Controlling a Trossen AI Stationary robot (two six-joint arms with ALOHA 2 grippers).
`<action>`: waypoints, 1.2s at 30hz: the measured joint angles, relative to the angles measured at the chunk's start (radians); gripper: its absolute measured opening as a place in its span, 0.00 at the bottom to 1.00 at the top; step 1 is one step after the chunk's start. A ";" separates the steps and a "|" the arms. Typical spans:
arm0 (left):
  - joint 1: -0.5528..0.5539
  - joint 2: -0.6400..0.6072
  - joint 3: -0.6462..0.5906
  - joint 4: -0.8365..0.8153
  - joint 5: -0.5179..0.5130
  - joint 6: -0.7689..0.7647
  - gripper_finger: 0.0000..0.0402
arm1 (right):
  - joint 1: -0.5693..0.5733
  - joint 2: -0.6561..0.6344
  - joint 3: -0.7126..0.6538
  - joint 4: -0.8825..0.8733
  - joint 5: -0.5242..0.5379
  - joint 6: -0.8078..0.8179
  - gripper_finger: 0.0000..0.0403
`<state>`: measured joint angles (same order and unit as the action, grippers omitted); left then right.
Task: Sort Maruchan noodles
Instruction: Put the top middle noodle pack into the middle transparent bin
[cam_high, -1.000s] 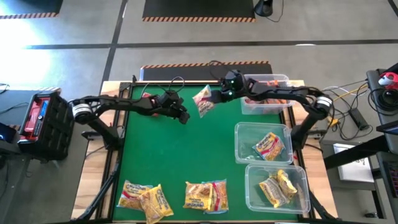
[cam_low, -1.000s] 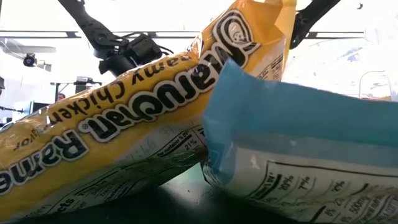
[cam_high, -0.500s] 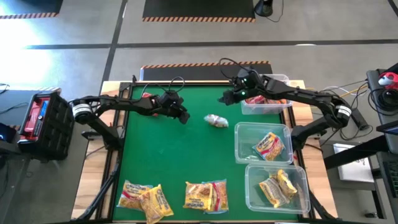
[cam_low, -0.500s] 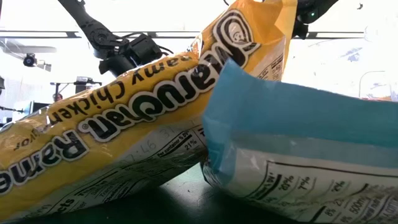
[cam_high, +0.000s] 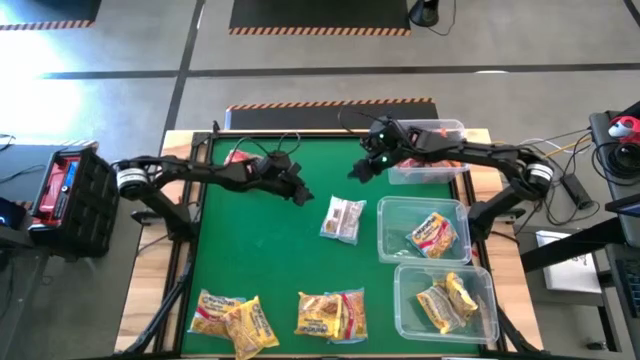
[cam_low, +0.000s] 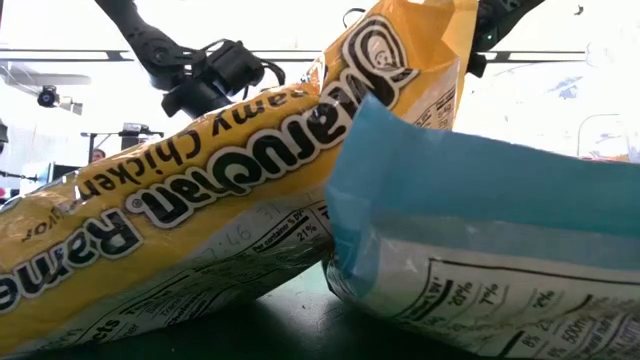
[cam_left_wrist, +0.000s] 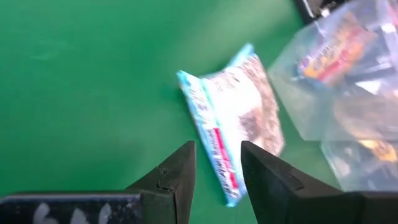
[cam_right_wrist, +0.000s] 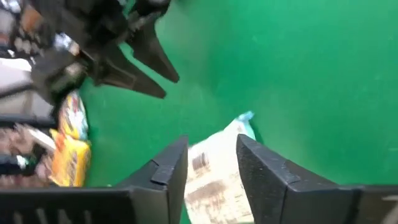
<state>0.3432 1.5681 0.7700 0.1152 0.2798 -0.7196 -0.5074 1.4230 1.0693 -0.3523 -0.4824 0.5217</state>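
Presently: left gripper (cam_high: 299, 194), fingers narrowly parted and empty, hovers over the green table (cam_high: 260, 260), nose toward a flat crinkly blue-edged white noodle packet (cam_high: 343, 217) lying loose just beside the clear plastic bins (cam_high: 385, 240), probably awaiting pickup. Yellow packets (cam_high: 230, 315) line the near edge, unsorted. Right gripper (cam_high: 359, 168), likewise slightly open and empty, hangs above the loose packet.

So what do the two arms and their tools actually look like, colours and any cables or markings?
Both arms are slim, dark, jointed links with a silvery ribbed collar near each base. The left tool and right tool each end in two black wedge-shaped fingers. Thin dark cables loop above the left forearm, and a small green light glows on the right wrist. A whitish marking shows on the left tool's body.
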 joint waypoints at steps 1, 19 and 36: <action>-0.014 0.000 0.000 0.012 0.000 -0.001 0.28 | 0.005 0.002 -0.001 -0.004 0.000 -0.012 0.33; -0.160 0.220 0.071 0.227 0.001 -0.179 0.28 | 0.017 0.000 0.006 -0.076 -0.002 -0.082 0.30; -0.211 0.371 0.248 0.068 -0.035 -0.180 0.28 | 0.019 0.000 0.005 -0.086 0.014 -0.150 0.31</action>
<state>0.1320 1.9393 1.0179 0.1836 0.2452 -0.8997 -0.4887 1.4231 1.0744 -0.4385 -0.4685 0.3719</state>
